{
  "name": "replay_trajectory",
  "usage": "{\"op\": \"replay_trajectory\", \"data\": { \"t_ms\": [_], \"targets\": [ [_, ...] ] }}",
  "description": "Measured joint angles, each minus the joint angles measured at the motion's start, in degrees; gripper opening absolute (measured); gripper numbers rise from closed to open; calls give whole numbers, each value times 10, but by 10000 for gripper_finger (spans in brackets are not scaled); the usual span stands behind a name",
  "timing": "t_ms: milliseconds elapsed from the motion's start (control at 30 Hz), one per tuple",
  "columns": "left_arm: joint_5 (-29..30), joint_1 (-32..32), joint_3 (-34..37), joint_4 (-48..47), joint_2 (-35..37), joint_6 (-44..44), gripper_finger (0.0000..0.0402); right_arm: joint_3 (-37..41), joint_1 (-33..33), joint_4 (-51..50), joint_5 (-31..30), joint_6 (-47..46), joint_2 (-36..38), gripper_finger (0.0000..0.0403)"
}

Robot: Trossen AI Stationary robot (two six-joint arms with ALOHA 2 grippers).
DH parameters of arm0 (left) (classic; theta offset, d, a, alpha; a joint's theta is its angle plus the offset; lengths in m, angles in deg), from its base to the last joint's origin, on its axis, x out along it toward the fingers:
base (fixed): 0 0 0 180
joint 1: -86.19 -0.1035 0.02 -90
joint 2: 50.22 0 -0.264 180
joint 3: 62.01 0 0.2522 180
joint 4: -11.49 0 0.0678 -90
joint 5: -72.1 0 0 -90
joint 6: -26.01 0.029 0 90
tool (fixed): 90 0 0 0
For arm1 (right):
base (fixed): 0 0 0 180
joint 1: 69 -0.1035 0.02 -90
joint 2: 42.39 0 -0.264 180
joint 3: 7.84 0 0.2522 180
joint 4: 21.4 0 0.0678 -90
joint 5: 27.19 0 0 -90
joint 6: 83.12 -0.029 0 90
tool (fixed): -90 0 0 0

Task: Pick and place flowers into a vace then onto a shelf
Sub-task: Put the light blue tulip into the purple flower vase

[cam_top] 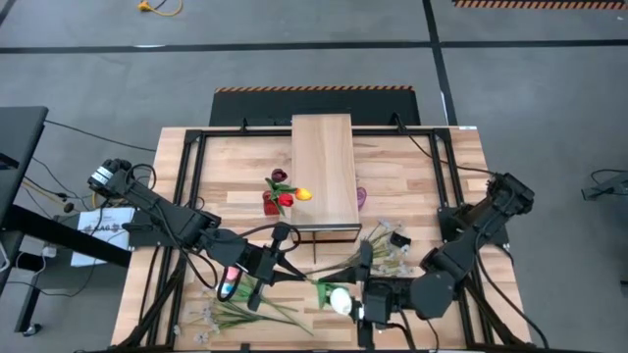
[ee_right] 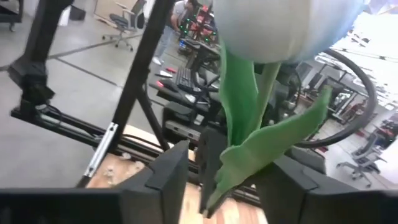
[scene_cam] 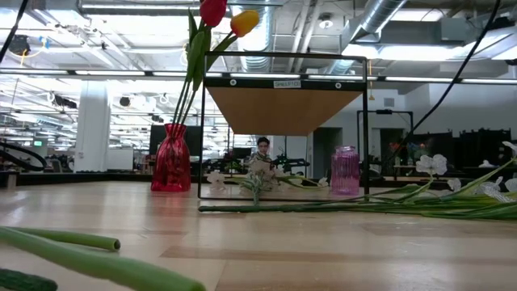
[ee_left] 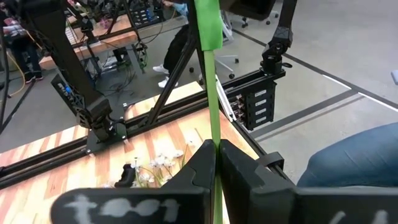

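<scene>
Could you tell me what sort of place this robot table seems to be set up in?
Probably a large open lab or industrial workspace: exposed ceiling ducts run overhead, the floor is bare grey concrete marked with dark lines, and office chairs and equipment benches stand beyond the wooden table.

Both dark arms are held high toward the near edge. The left tool (ee_left: pixel 214 163) is clamped tight; the right tool (ee_right: pixel 230 177) has its fingers parted.
</scene>
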Motion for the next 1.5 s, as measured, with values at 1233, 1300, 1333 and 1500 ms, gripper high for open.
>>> {"op": "replay_trajectory", "data": {
  "t_ms": [1233, 1300, 1333, 1500],
  "targets": [
    [75, 19, -284, -402, 14, -119, 149, -80, 48, -142, -32, -19, -1, 1],
    [127, 27, -310, -412, 15, -121, 146, -91, 52, -176, -46, -29, 4, 1],
    [163, 34, -320, -415, 15, -120, 144, -97, 57, -194, -50, -37, 7, 1],
    [265, 57, -343, -416, 15, -79, 133, -109, 87, -260, -39, -79, 54, 0]
  ]
}}
